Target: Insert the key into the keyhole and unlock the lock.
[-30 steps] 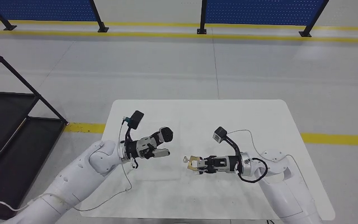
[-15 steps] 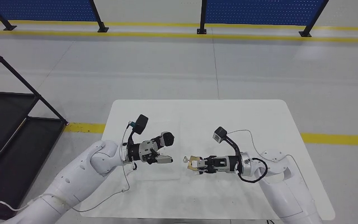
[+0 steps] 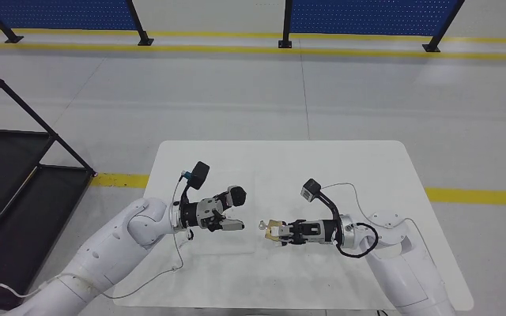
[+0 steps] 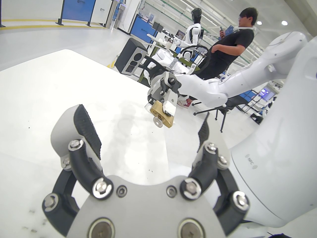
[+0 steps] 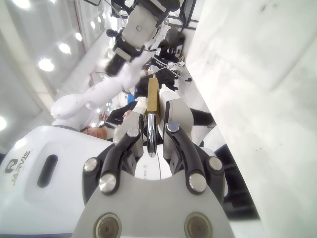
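A brass padlock (image 4: 164, 114) hangs above the white table (image 3: 356, 170), with my right gripper (image 3: 278, 231) shut on its body. The silver shackle (image 5: 151, 134) lies back between that gripper's fingers. A silver key (image 4: 158, 122) sticks out of the padlock's keyhole, pointing toward my left gripper. My left gripper (image 4: 146, 132) is open, a short gap away from the key and facing it, with nothing between its ribbed pads (image 4: 87, 131). In the top view the padlock (image 3: 272, 230) sits just right of the left gripper (image 3: 237, 211).
Both arms work over the table's front middle. A black rack (image 3: 32, 182) stands on the floor left of the table. Blue barriers (image 3: 371, 16) line the far floor. The table's back half is bare.
My left gripper has dropped toward the table's front and turned to face the key, then held still. The right gripper and padlock have not moved.
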Controlling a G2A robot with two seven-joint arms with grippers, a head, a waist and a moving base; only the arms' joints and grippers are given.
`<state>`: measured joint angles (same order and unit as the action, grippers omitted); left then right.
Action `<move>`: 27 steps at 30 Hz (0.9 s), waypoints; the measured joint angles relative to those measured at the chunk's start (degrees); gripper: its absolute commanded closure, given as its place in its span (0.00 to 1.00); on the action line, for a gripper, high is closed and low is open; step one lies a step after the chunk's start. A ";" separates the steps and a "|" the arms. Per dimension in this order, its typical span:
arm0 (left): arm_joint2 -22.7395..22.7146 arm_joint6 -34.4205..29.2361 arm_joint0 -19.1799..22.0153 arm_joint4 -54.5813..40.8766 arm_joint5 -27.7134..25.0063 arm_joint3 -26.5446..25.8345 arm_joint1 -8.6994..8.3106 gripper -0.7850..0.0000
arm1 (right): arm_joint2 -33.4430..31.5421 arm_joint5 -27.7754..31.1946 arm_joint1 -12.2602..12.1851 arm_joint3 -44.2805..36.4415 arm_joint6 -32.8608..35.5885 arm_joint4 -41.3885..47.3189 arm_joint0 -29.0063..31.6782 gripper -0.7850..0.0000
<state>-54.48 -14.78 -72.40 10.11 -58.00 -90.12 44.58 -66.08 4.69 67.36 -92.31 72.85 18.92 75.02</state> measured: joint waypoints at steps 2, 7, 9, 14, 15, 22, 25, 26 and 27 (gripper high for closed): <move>0.00 0.00 0.00 0.00 0.00 0.00 0.00 0.00 | 0.00 0.00 0.00 0.00 0.00 0.00 0.00 1.00; 0.00 0.00 0.00 0.00 0.00 0.00 0.00 0.00 | 0.00 0.00 0.00 0.00 0.00 0.00 0.00 1.00; 0.00 0.00 0.00 0.00 0.00 0.00 0.00 0.00 | 0.00 0.00 0.00 0.00 0.00 0.00 0.00 1.00; 0.50 -1.25 -0.39 -1.13 1.92 -0.40 0.10 0.00 | 0.00 0.00 0.00 0.00 0.00 0.00 0.00 1.00; 0.79 -2.14 -0.41 -2.31 2.47 -0.50 0.12 0.00 | 0.00 0.00 0.00 0.00 0.00 0.00 0.00 1.00; 1.63 -13.39 2.03 -15.85 5.78 -0.38 -0.32 0.00 | 0.00 0.00 0.00 0.00 0.00 0.00 0.00 1.00; 1.98 -20.51 3.28 -23.55 8.77 -0.11 -0.71 0.00 | 0.00 0.00 0.00 0.00 0.00 0.00 0.00 1.00; 2.16 -23.15 3.69 -26.27 10.06 0.02 -0.84 0.00 | 0.00 0.00 0.00 0.00 0.00 0.00 0.00 1.00; 2.38 -26.03 4.10 -29.17 11.57 0.07 -0.95 0.00 | 0.00 0.00 0.00 0.00 0.00 0.00 0.00 1.00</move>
<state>-52.09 -40.81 -68.30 -19.06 -46.43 -90.05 43.63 -66.08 4.69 67.37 -92.31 72.85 18.92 75.02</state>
